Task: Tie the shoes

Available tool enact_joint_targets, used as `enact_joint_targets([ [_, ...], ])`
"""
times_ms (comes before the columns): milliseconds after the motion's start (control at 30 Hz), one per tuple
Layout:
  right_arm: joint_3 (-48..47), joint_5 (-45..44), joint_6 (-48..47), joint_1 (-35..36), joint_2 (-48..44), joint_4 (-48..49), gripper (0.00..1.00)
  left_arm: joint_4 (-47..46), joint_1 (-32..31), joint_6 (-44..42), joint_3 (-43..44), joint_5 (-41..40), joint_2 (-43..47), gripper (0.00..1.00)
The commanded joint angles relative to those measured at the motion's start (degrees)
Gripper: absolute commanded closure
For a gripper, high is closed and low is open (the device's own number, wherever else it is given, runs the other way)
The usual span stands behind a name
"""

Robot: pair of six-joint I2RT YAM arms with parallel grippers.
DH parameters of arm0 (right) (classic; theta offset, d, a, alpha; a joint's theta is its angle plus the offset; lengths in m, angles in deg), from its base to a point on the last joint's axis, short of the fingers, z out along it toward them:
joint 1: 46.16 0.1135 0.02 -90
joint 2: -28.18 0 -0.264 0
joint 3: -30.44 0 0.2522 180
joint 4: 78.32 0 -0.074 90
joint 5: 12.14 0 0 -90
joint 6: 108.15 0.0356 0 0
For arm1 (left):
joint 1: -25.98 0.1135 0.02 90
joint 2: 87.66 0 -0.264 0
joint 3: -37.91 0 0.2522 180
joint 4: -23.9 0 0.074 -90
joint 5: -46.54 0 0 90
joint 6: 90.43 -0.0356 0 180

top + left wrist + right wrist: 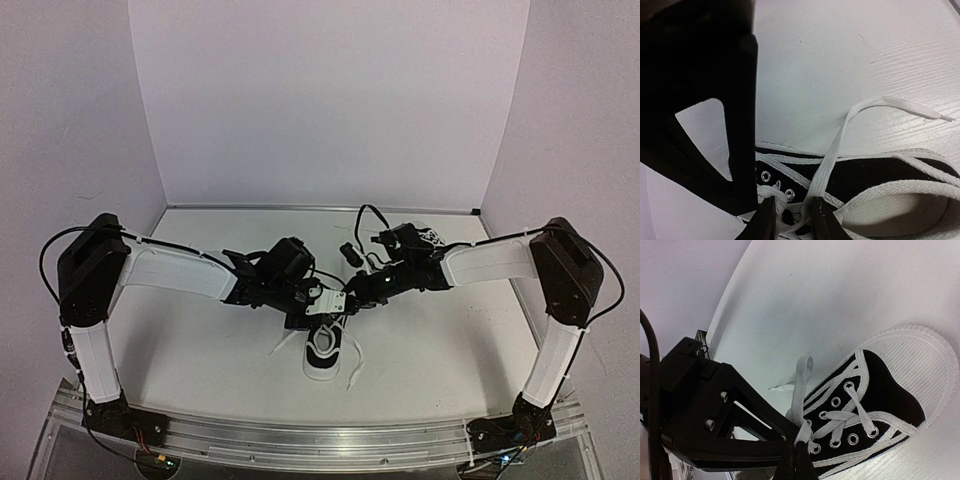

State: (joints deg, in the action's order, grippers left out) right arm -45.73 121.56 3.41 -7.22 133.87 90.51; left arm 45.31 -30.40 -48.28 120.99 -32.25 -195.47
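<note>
One of the shoes, black with a white toe cap and white laces, lies mid-table with its heel towards the arms' bases. Both grippers meet over its lacing. My right gripper is shut on a lace whose folded loop stands up from the fingertips beside the eyelets. My left gripper hovers at the shoe's opening. Its jaws stand a little apart with lace strands running through the gap. A loose lace end trails across the table. The left gripper's black body crowds the right wrist view.
Loose lace tails lie on the table left and right of the shoe. A small black object and cables sit behind the right arm. White backdrop walls close in the table. An aluminium rail runs along its near edge.
</note>
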Motion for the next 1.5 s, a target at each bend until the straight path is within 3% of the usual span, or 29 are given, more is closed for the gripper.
enact_joint_targets([
  [0, 0.19, 0.15, 0.23, 0.35, -1.30, 1.89, 1.00, 3.20, -0.32, -0.80, 1.75, 0.88, 0.17, 0.74],
  [267, 0.23, 0.15, 0.10, 0.37, -1.37, 1.86, 1.00, 5.51, -0.32, -0.70, 2.86, 1.35, -0.47, 0.70],
  [767, 0.54, -0.02, 0.04, 0.35, -1.46, 1.83, 1.00, 3.64, -0.24, 1.19, 1.92, -0.28, 0.92, 1.00],
  [1000, 0.64, -0.02, 0.04, 0.35, -1.38, 1.81, 1.00, -0.62, -0.13, 3.25, -0.85, 1.46, 3.73, 0.99],
  [1233, 0.63, -0.02, 0.00, 0.35, -1.45, 1.89, 1.00, 0.90, -0.14, 2.51, 0.39, 2.12, 2.83, 0.84],
  [1467, 0.63, 0.08, 0.03, 0.39, -1.43, 1.86, 1.00, 2.95, -0.13, 1.76, 2.36, 2.02, 0.76, 0.77],
])
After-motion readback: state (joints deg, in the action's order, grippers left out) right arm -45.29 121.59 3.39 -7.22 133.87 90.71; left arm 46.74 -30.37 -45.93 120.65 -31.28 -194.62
